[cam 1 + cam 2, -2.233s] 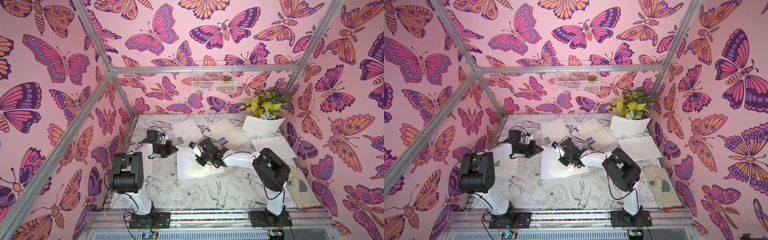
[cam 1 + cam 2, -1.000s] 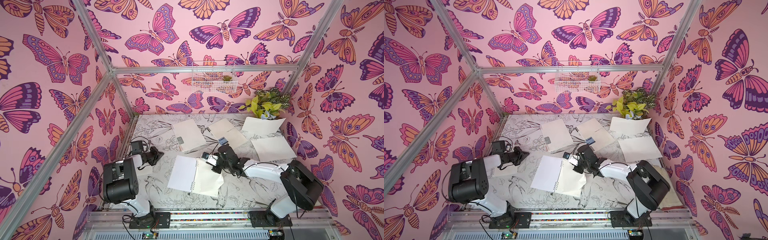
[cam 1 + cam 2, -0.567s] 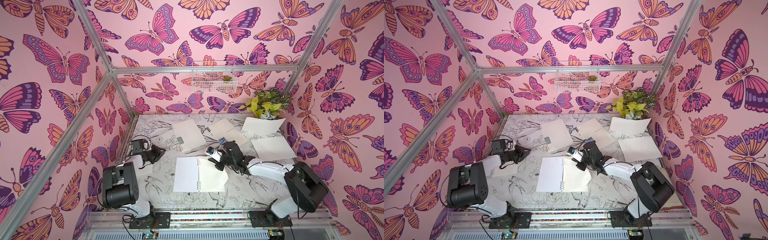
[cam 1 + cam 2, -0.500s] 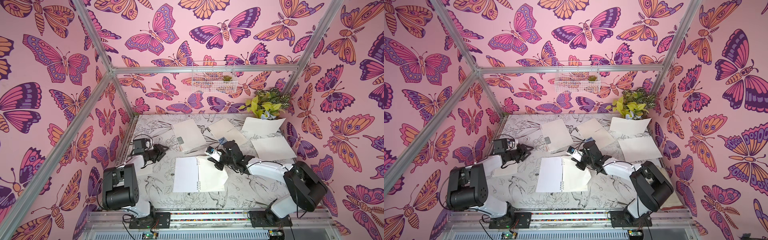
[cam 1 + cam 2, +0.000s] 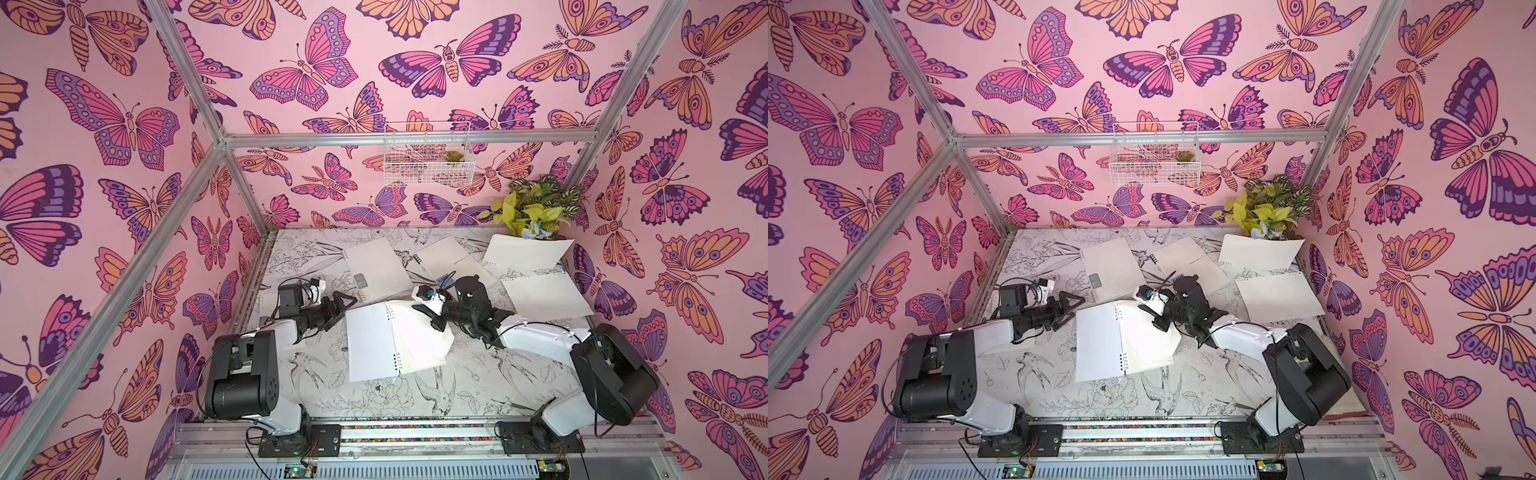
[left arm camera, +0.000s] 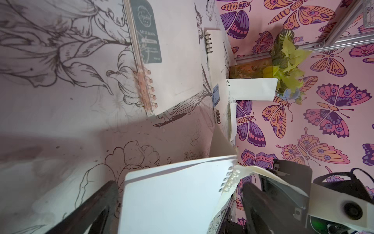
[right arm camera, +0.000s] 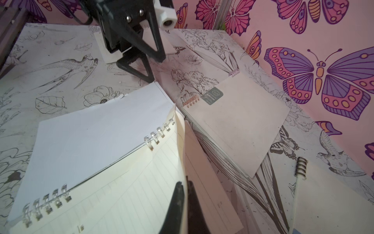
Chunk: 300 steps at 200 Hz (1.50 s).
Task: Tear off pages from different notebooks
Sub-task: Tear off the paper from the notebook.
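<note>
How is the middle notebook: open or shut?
Open: the notebook lies spread on both sides of its coils, lined paper showing; the right tool pinches one page.

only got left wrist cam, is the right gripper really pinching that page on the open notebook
observer: Yes. The right wrist view shows the right gripper shut on the edge of the lined page.
operator: is the page off the coils yet
observer: Not fully, it seems. In a top view it lies skewed across the open notebook, free at the far end of the coils and apparently hooked at the near end.
operator: and my left gripper
observer: In both top views the left gripper is open beside the notebook's left edge, holding nothing.
</note>
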### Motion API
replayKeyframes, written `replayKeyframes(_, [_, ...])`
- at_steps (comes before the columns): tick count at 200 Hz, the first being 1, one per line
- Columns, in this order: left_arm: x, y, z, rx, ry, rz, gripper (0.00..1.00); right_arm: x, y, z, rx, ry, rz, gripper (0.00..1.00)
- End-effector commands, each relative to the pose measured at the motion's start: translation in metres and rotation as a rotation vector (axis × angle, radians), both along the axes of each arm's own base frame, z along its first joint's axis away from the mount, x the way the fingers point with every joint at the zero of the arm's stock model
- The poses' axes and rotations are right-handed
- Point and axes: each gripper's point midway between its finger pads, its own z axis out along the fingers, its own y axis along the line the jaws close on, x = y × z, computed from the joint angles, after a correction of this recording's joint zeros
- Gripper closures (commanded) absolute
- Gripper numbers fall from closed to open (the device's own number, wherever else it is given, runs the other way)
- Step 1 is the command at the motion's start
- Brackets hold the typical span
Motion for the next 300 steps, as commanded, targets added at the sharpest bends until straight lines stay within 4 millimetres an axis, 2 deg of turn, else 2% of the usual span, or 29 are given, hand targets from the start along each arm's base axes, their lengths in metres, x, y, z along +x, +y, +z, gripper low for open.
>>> replayKeyframes(1, [-0.013,-0.007,-0.017,-0.037,0.006,-0.05,0.03,0.005,0.001,0.024,0.089,-0.04,0.017,1.0])
replayKeyframes(24, [-0.018,-0.008,-0.027,-0.04,0.026,-0.043,0.03,0.005,0.003,0.022,0.089,-0.038,0.022,1.0])
replayKeyframes(58, [-0.013,-0.023,-0.023,-0.088,0.013,-0.081,0.04,0.006,0.004,0.02,0.093,-0.033,0.027,1.0])
replayKeyframes(72, [-0.009,-0.028,-0.017,-0.114,-0.003,-0.096,0.09,0.008,0.004,0.018,0.088,-0.024,0.017,1.0])
replayKeyframes(99, [-0.008,-0.026,-0.007,-0.132,-0.025,-0.077,0.27,0.012,0.002,0.011,0.072,-0.01,-0.003,1.0])
replayKeyframes(130, [-0.002,-0.024,0.004,-0.14,-0.037,-0.062,0.63,0.012,0.002,0.009,0.052,0.005,-0.005,1.0])
replayKeyframes(134, [0.0,-0.024,0.004,-0.142,-0.034,-0.058,0.66,0.012,0.004,-0.003,0.035,0.027,0.0,1.0])
replayKeyframes(164, [0.01,-0.024,0.006,-0.179,0.009,-0.048,0.88,0.002,0.014,-0.019,-0.105,-0.009,0.006,1.0])
replayKeyframes(174, [0.014,-0.024,0.005,-0.188,0.026,-0.035,1.0,0.0,0.017,-0.024,-0.169,-0.028,0.003,1.0])
replayKeyframes(203, [0.021,-0.007,-0.004,-0.199,0.099,0.073,1.0,-0.013,0.019,-0.04,-0.337,-0.087,0.009,1.0])
replayKeyframes(225, [0.018,0.02,-0.014,-0.207,0.147,0.186,1.0,-0.016,0.0,-0.054,-0.459,-0.094,-0.058,1.0])
replayKeyframes(228, [0.018,0.023,-0.015,-0.205,0.149,0.195,1.0,-0.015,-0.002,-0.044,-0.444,-0.11,-0.074,1.0])
replayKeyframes(245, [0.014,0.037,-0.02,-0.174,0.163,0.232,1.0,-0.011,-0.019,-0.043,-0.447,-0.104,-0.139,1.0])
replayKeyframes(268, [0.011,0.042,-0.021,-0.156,0.172,0.226,1.0,-0.006,-0.033,-0.037,-0.38,-0.039,-0.188,1.0])
replayKeyframes(291, [0.01,0.046,-0.02,-0.144,0.168,0.219,1.0,-0.007,-0.041,-0.016,-0.264,0.009,-0.204,1.0])
replayKeyframes(300, [0.011,0.046,-0.019,-0.139,0.167,0.213,1.0,-0.001,-0.048,-0.006,-0.203,0.045,-0.256,1.0])
